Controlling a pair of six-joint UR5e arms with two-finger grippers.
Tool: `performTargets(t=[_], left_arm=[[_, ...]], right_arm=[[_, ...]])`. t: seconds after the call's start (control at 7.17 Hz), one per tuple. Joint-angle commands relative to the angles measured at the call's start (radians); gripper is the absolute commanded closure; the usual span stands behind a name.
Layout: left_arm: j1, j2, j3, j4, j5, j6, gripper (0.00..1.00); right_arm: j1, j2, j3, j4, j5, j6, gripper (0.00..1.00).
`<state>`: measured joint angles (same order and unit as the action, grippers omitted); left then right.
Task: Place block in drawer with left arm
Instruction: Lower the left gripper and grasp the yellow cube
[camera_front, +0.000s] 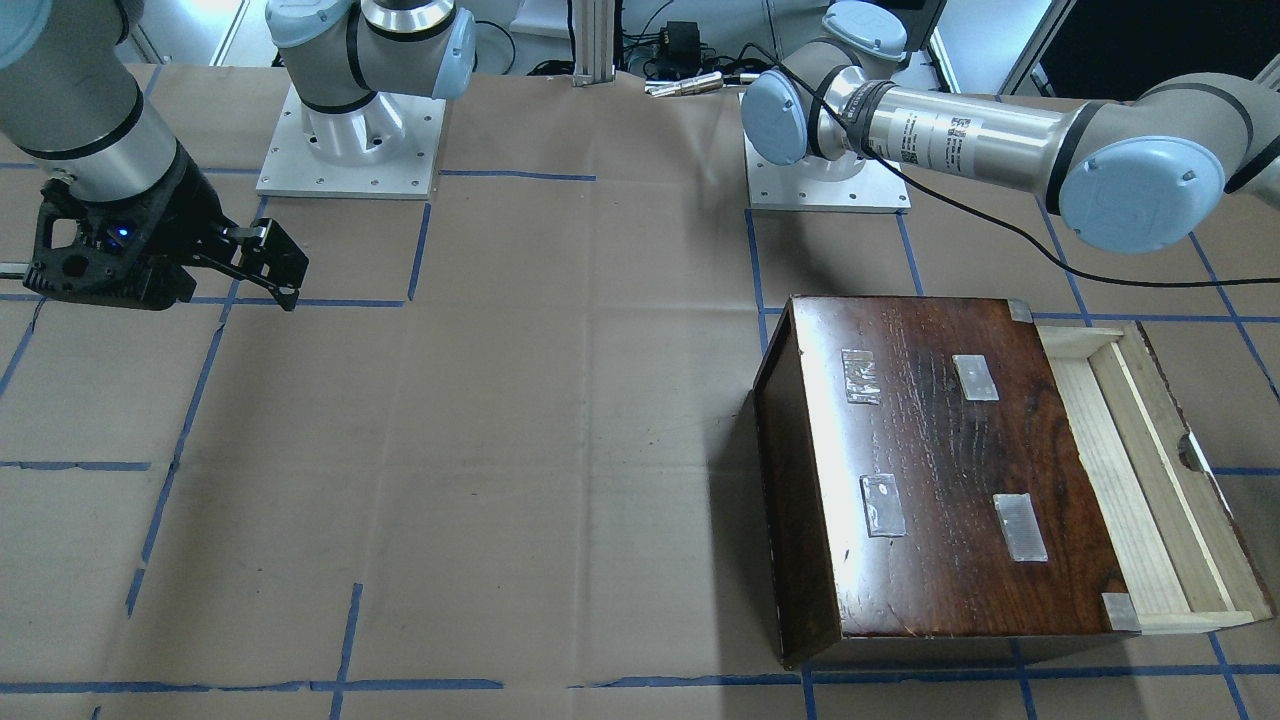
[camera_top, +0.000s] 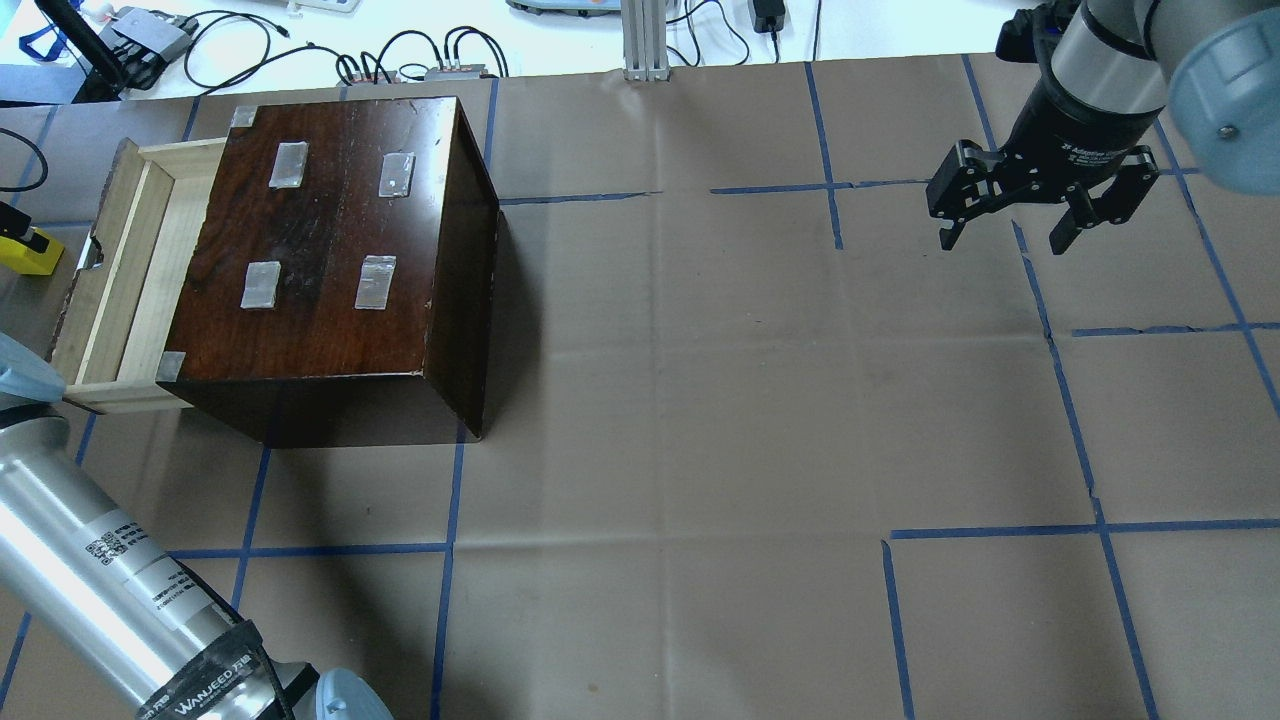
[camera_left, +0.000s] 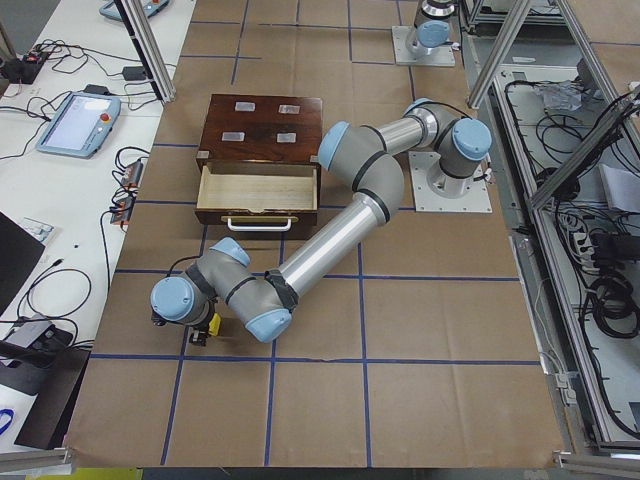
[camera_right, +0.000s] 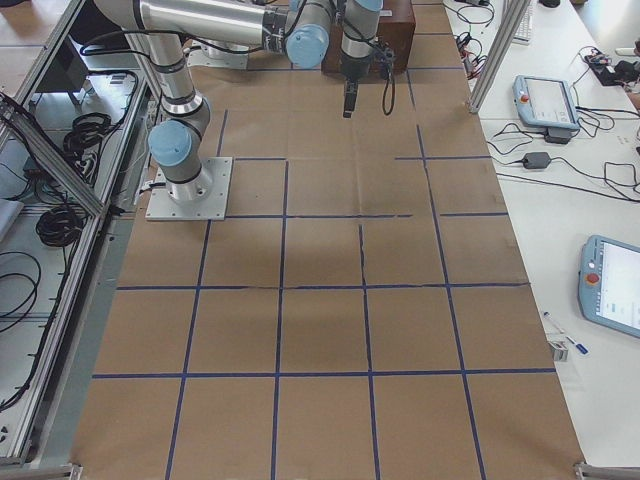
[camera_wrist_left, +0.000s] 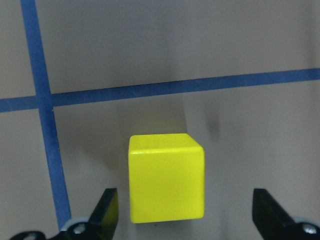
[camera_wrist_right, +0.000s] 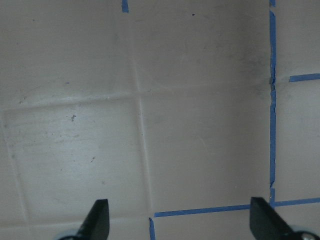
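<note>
Reads "WANJEED" in white on the black strap (camera_top: 205, 672) wrapped round the left arm (camera_left: 330, 235). Shows a white label (camera_top: 110, 548) with a square code and fine print higher on the same forearm, too small to read. Carries white lettering on the collar of the right pincer (camera_top: 1003, 240), starting "2F Adaptive", the rest unclear.

Reaches out from the base and folds at the elbow beside the cabinet (camera_top: 330, 240). Runs a long straight forearm away from it, then turns sideways through the wrist joints. Points the left pincer (camera_wrist_left: 186, 214) straight down at the brown paper (camera_wrist_left: 250, 45). Spread wide, gripping nothing. Has the block (camera_wrist_left: 166, 182) below the fingers (camera_wrist_left: 107, 210), resting on the paper. Lies closer to the finger at the wrist view's left, touching neither. Crossed just beyond the block by a blue tape line (camera_wrist_left: 225, 82).

Pulled out of the cabinet toward the left pincer: the drawer (camera_top: 125, 250), its notched front apart from the fingers and from the block.

Hangs above the paper far across the table from the cabinet, right pincer spread as well, holding nothing.
</note>
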<state>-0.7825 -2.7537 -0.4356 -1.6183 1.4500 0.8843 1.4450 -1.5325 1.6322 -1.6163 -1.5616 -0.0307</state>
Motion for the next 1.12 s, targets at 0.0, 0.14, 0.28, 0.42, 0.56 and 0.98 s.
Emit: performTargets(t=[0.0, 0.14, 0.28, 0.42, 0.56, 0.98], left_arm=[[0.000, -0.015, 0.002, 0.008, 0.000, -0.001, 0.06], [0.000, -0.015, 0.005, 0.012, 0.013, -0.001, 0.21], [0.002, -0.015, 0.008, 0.014, 0.030, -0.001, 0.37], [0.000, -0.015, 0.015, 0.014, 0.039, 0.001, 0.51], [0.000, -0.014, 0.021, 0.012, 0.053, 0.001, 0.64], [0.000, 0.012, 0.023, 0.003, 0.059, 0.002, 0.85]], right_arm=[[0.000, 0.000, 0.000, 0.000, 0.000, 0.000, 0.00], [0.000, 0.000, 0.000, 0.000, 0.000, 0.000, 0.00], [0.000, 0.000, 0.000, 0.000, 0.000, 0.000, 0.00], [0.000, 0.000, 0.000, 0.000, 0.000, 0.000, 0.00], [0.000, 0.000, 0.000, 0.000, 0.000, 0.000, 0.00], [0.000, 0.000, 0.000, 0.000, 0.000, 0.000, 0.00]])
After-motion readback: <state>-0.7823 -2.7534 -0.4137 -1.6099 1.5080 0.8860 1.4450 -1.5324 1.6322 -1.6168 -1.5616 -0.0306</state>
